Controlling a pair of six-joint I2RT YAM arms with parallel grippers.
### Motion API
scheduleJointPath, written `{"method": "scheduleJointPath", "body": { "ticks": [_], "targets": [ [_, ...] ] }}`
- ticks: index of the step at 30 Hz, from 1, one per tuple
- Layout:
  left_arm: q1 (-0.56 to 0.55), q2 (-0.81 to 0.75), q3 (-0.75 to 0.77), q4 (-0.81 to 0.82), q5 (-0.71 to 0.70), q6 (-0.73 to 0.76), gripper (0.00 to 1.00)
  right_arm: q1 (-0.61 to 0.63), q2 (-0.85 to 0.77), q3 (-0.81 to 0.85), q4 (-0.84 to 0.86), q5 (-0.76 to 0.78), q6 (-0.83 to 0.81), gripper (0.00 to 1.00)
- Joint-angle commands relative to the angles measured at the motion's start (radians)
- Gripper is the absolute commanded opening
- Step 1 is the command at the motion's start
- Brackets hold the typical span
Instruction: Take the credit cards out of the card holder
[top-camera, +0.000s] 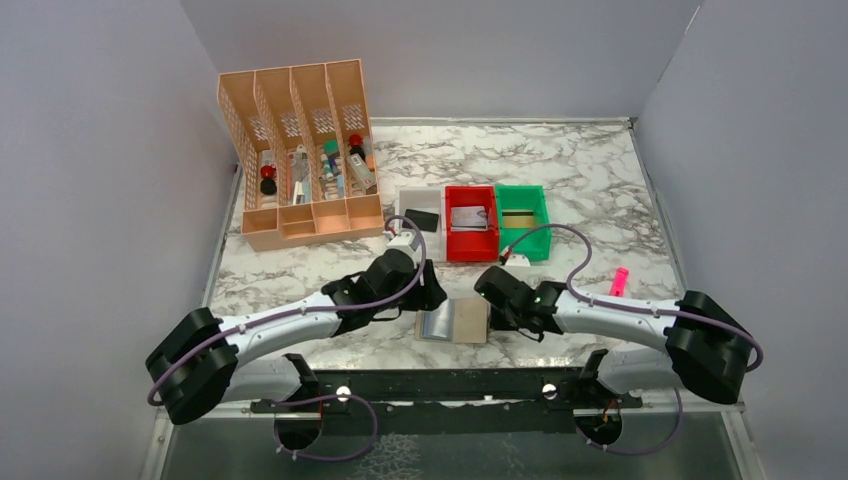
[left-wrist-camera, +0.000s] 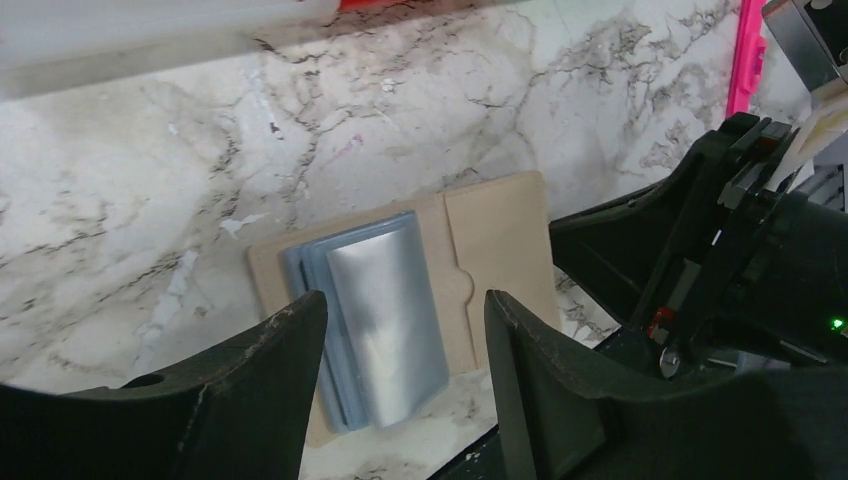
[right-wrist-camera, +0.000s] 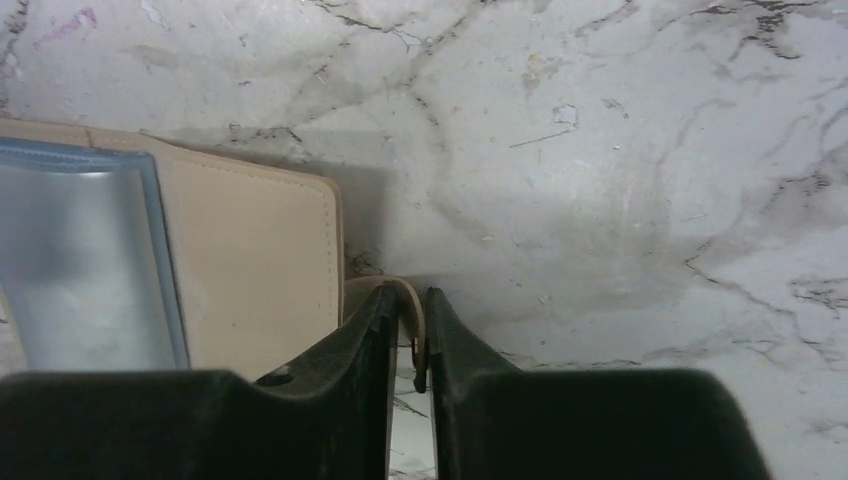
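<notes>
The card holder (top-camera: 466, 322) lies spread flat near the front edge, tan, with a shiny blue-grey panel (left-wrist-camera: 385, 320) on its left half. My left gripper (left-wrist-camera: 405, 300) hovers open just above that panel (top-camera: 437, 325), touching nothing. My right gripper (right-wrist-camera: 412, 295) is at the holder's right edge, its jaws almost together on the thin tan strap (right-wrist-camera: 400, 288) that curls up from it. A black credit card (top-camera: 422, 220) lies in the white bin, a silver one (top-camera: 468, 217) in the red bin, and a gold-and-dark striped one (top-camera: 517, 218) in the green bin.
An orange slotted organizer (top-camera: 300, 150) with small items stands at the back left. The white (top-camera: 408, 200), red (top-camera: 450, 245) and green (top-camera: 541, 215) bins sit in a row behind the grippers. A pink marker (top-camera: 620, 281) lies to the right. Grey walls close in on three sides.
</notes>
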Motion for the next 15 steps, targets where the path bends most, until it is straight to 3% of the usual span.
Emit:
{"method": "scheduleJointPath", "body": {
  "ticks": [1, 5, 9, 15],
  "targets": [
    [-0.002, 0.064, 0.037, 0.059, 0.109, 0.018, 0.61, -0.003, -0.052, 0.007, -0.096, 0.063, 0.008, 0.28],
    [-0.002, 0.070, 0.018, 0.083, 0.091, -0.004, 0.61, -0.003, -0.160, 0.044, -0.123, 0.075, -0.041, 0.40],
    [-0.001, 0.088, 0.031, 0.056, 0.080, -0.003, 0.61, -0.002, -0.230, 0.088, -0.079, -0.001, -0.159, 0.42],
    [-0.001, 0.059, 0.017, 0.032, 0.039, -0.002, 0.61, -0.003, -0.232, 0.152, 0.008, -0.100, -0.191, 0.51]
  ]
}}
